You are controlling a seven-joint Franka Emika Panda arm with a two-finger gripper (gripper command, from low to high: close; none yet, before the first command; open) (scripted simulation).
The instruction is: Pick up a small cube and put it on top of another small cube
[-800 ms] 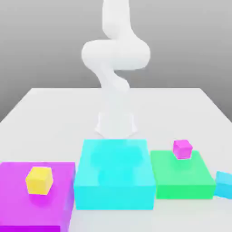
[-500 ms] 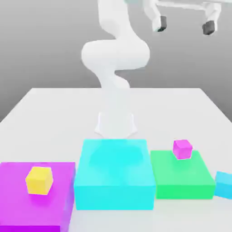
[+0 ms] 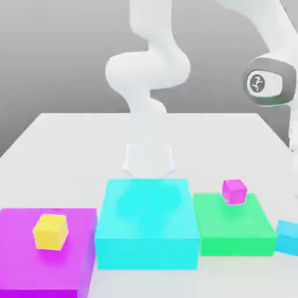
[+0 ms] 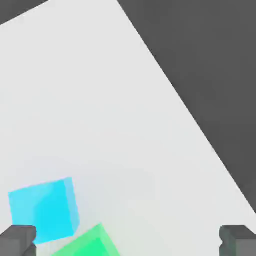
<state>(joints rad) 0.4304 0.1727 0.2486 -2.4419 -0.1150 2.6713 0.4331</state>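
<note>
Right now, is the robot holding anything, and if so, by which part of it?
Nothing is held: the gripper is open, and the small light-blue cube sits on the table.

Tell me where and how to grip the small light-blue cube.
I'd take the small light-blue cube by two opposite upright faces, coming straight down from above. It sits flat on the table, turned at an angle beside the green block, so turn the fingers to match.

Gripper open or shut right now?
Open: in the hand view the gripper's two dark fingertips stand wide apart, nothing between them.
</note>
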